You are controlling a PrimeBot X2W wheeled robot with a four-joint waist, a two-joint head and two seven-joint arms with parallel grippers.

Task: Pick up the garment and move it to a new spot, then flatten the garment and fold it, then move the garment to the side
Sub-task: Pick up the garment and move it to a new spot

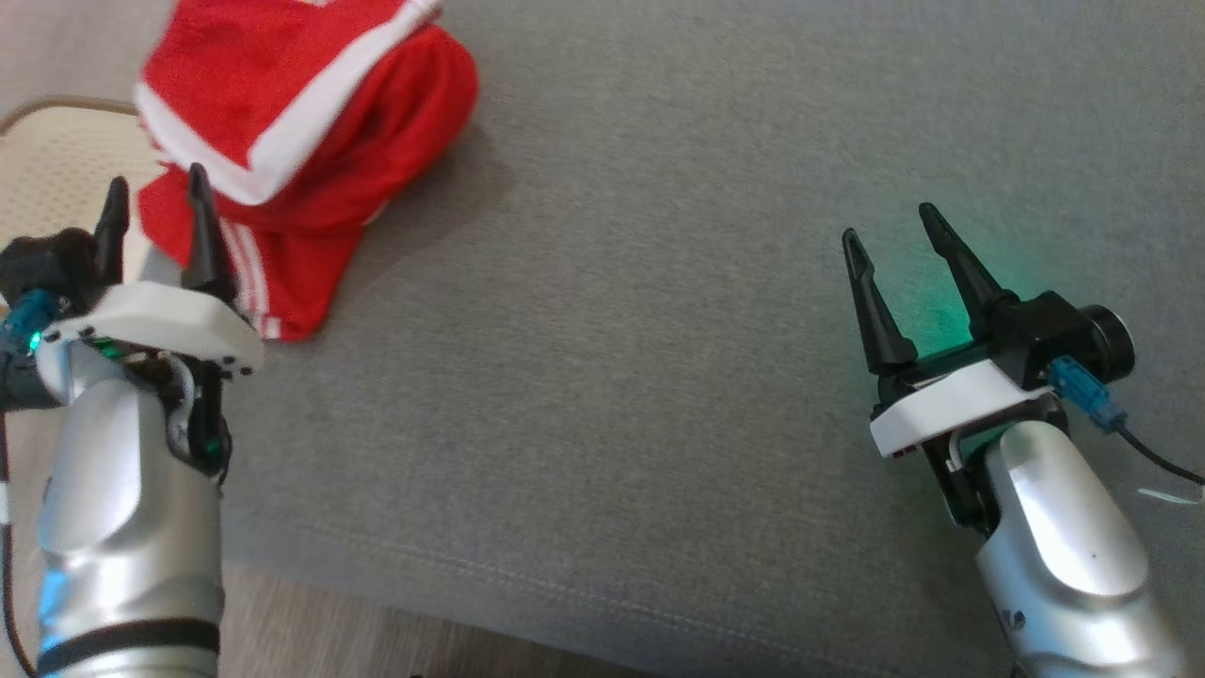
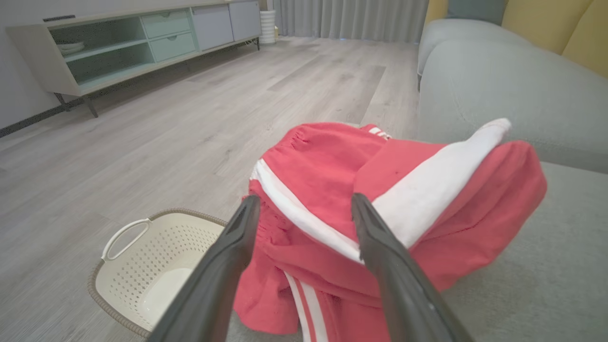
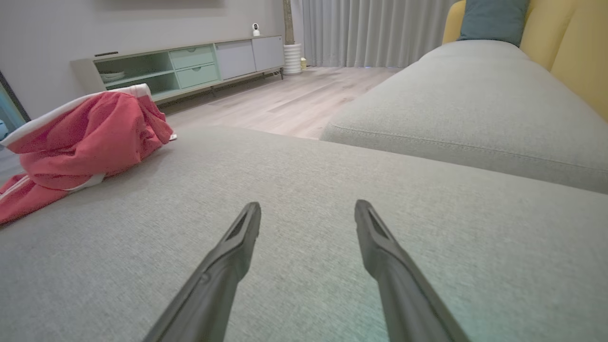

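While the garment [image 1: 301,141] sits bunched at eleven o'clock on the sofa seat [image 1: 612,377], left gripper [image 1: 156,177] and right gripper [image 1: 889,220] both gape empty, so the left should reach deep and pinch a thick fold.

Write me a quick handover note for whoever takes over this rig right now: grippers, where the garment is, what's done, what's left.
Left gripper: open, holding nothing, fingers pointed at the garment just ahead of it.
Right gripper: open, holding nothing, over bare grey cushion.
Garment: crumpled heap at the cushion's left edge, beside the white basket on the floor.
Done: no flattening or folding shows.
Left: pick it up, move it onto open cushion, flatten, fold, set aside.
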